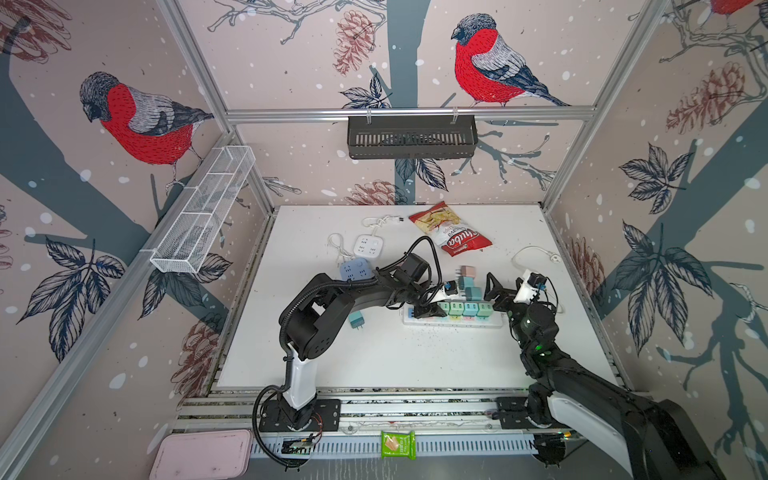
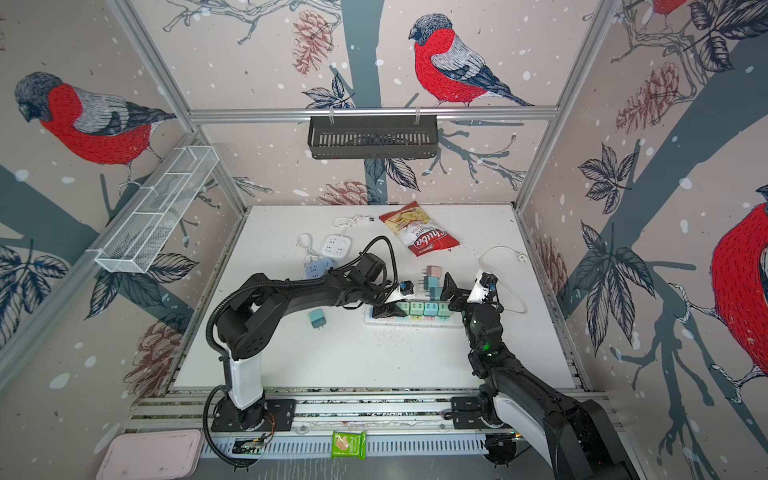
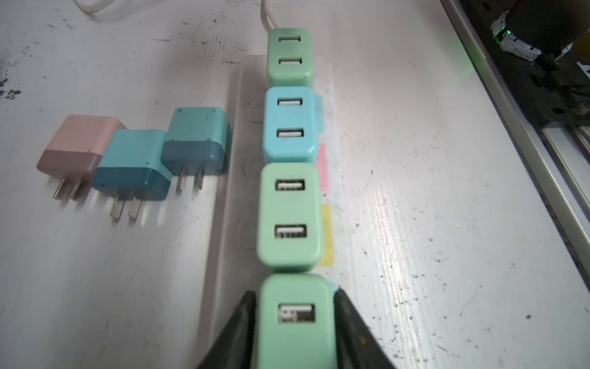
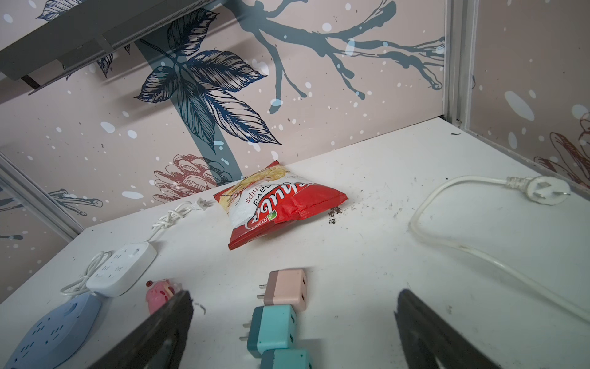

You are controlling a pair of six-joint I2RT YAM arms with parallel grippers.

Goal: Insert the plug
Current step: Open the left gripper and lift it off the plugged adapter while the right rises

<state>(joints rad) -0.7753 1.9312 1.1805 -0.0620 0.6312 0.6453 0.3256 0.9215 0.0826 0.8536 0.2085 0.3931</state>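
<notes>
Four plugs [image 3: 289, 124] stand in the power strip [image 3: 230, 207]; the end green plug [image 3: 295, 338] sits between the left claw's [image 3: 295, 297] fingers [image 3: 236, 335], so close I cannot tell whether they pinch it. The right claw [image 4: 295, 297] hangs wide open above loose plugs [image 4: 285, 289] on the surface [image 4: 383, 255].

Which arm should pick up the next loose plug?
Right. The right gripper is open beside the loose plugs, a teal plug framed between its jaws. The left gripper flanks a green plug seated in the strip.
</notes>
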